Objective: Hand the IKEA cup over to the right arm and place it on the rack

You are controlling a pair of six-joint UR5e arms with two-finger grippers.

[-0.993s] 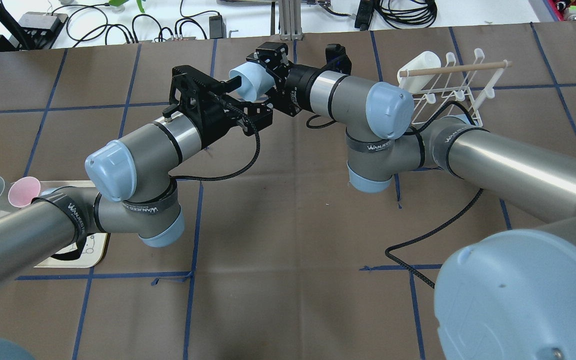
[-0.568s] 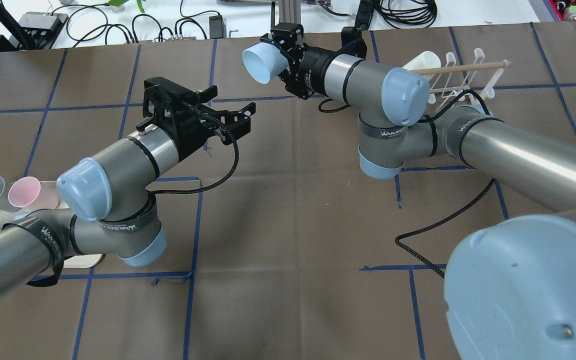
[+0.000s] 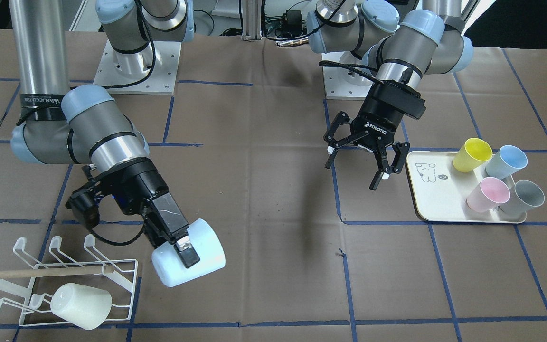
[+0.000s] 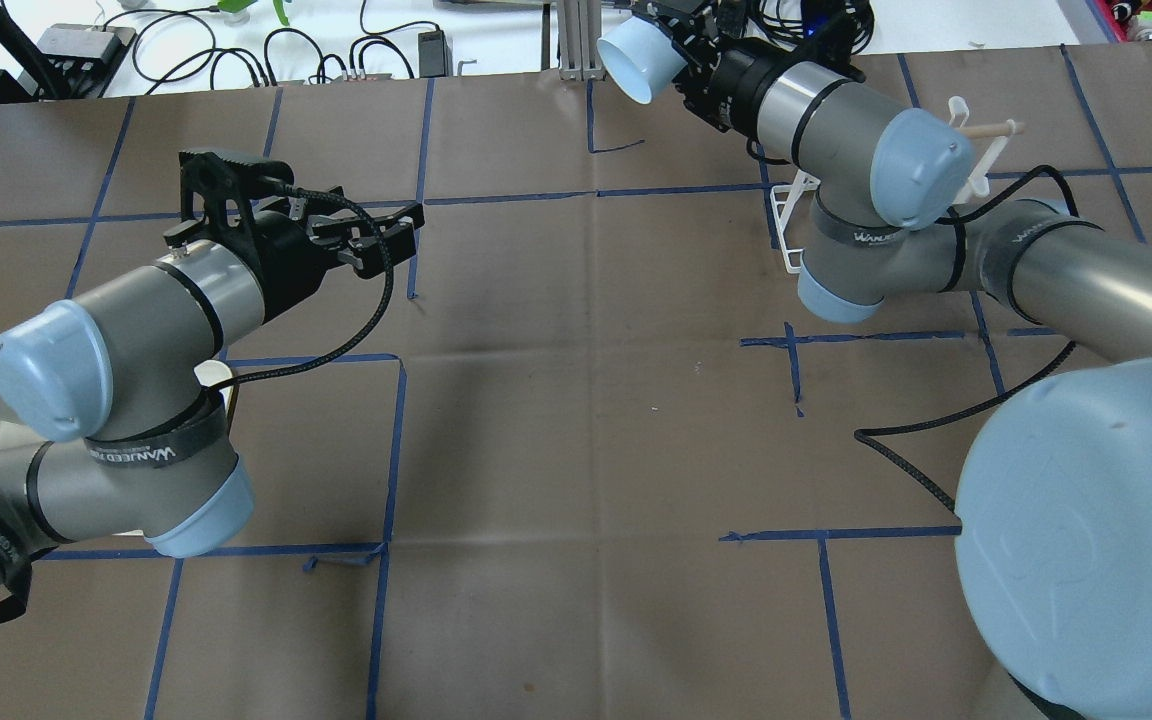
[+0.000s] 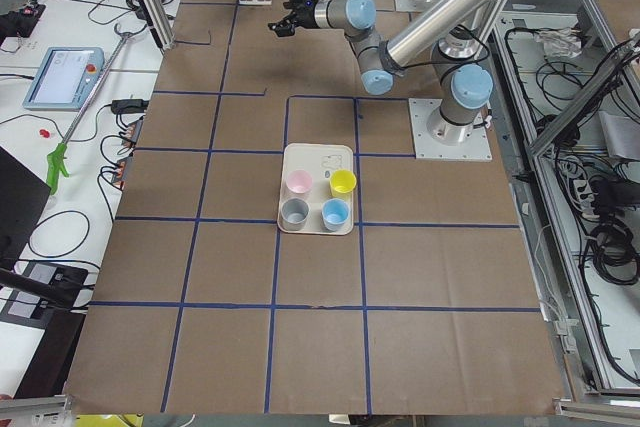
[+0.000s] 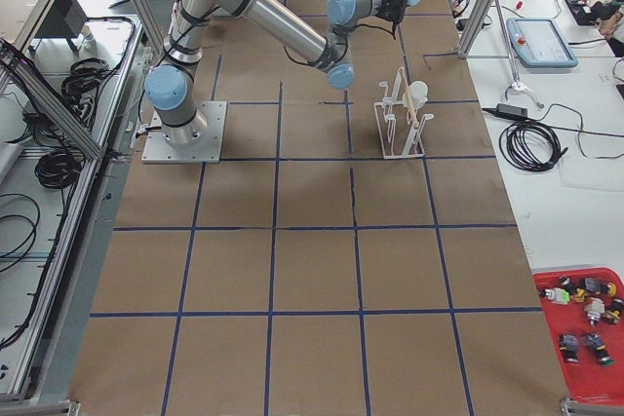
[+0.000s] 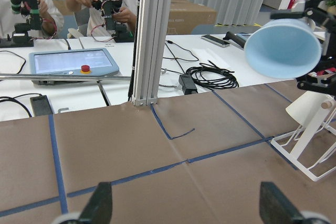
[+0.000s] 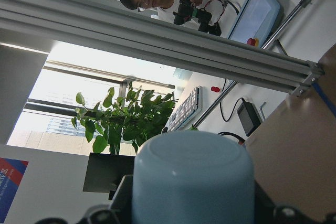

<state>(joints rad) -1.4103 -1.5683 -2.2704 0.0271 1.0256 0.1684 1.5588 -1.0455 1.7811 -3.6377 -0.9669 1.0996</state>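
**Handover done: cup is on the right arm, heading for the rack**

The right gripper (image 3: 181,254) is clamped on the pale-blue cup (image 3: 204,256), side toward its palm. A second ago both hands were at the cup. Since then the left gripper (image 3: 356,164) has let go and backed well clear. It hangs with fingers spread and nothing in them, the tray (image 3: 432,209) just beside it. The right arm has swung the cup out toward the rack (image 3: 55,244), now near and below the hand. A white cup (image 3: 81,299) already sits on the rack's side nearer the hand. Probably left to do: tip the mouth over a free prong, then release. Risk: clipping the dowel (image 3: 41,272).
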